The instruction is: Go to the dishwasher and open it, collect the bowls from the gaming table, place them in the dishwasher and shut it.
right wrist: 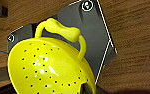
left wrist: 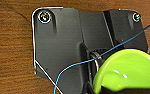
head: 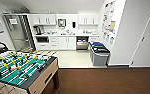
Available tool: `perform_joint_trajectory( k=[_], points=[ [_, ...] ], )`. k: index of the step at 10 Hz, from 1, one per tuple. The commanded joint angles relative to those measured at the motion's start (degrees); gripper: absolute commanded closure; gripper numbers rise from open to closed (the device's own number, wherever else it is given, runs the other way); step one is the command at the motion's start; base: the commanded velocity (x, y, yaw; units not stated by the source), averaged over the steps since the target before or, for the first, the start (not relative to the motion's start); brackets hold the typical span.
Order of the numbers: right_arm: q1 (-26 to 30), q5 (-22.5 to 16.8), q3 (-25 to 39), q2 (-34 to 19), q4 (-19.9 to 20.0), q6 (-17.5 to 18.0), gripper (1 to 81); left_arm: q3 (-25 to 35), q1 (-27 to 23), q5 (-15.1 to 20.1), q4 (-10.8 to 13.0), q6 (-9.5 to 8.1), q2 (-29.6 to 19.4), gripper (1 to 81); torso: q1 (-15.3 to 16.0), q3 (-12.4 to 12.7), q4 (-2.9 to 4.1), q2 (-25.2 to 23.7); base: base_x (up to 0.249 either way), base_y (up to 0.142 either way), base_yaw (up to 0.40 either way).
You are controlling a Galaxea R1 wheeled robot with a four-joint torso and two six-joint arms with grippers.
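While halted on brown floor (head: 103,80), well apart from dishwasher (head: 82,43): dishwasher under far counter, dark interior showing, white cabinets (head: 63,43) touching its side. Grey bins (head: 99,53) near dishwasher, on side toward camera. Table-football table (head: 18,67) far from dishwasher, close to camera.

Lime-green bowl (left wrist: 127,71) up against left claw (left wrist: 116,88), blue cable (left wrist: 73,66) crossing beside it. Yellow perforated bowl (right wrist: 51,67), loop handle on rim, up against right claw (right wrist: 84,88). Both bowls over brown floor, well apart from dishwasher. Grip of either claw: cannot tell, spread or pinching.
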Motion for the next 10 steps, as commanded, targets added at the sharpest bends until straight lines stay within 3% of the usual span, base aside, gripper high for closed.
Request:
perform_joint_trajectory(
  k=[1, 8, 10],
  points=[
    [1.2, -3.6, 0.3, -1.2, -0.3, -0.1, 81.1, 0.2, -1.7, 3.2, 0.6, 0.51, -0.1, 81.1, 0.0, 0.0, 0.0, 0.0, 0.194, 0.0, 0.0],
    [1.4, -3.6, 0.3, -1.1, -0.3, -0.1, 81.1, 0.2, -1.7, 3.2, 1.1, 0.43, 0.0, 81.1, -0.1, 0.0, 0.0, 0.0, 0.194, 0.0, 0.0],
    [1.4, -3.6, 0.3, -1.1, -0.3, -0.1, 81.1, 0.2, -1.7, 3.2, 1.3, 0.43, 0.0, 81.1, -0.1, 0.0, 0.0, 0.0, 0.194, -0.065, 0.0]
  ],
)
